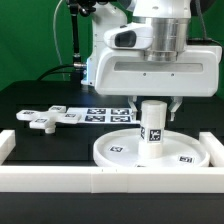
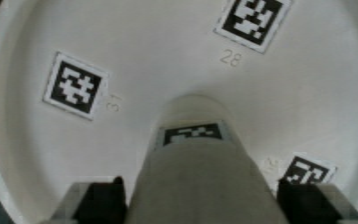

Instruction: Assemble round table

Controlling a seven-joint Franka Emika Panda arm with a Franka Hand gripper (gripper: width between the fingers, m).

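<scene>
The tool (image 1: 153, 104) pinches the leg (image 1: 153, 128) upright at the centre of the disc (image 1: 112, 152), probably to screw it in. The foot (image 1: 45, 118) lies aside.

In the wrist view the bottom edge cuts off the end effector (image 2: 190, 205) and its fingers (image 2: 105, 200), which seem pressed to the leg (image 2: 202, 165). The disc (image 2: 140, 40) runs past the top and bottom edges. In the exterior view a finger hides part of the marker board (image 1: 105, 113).
</scene>
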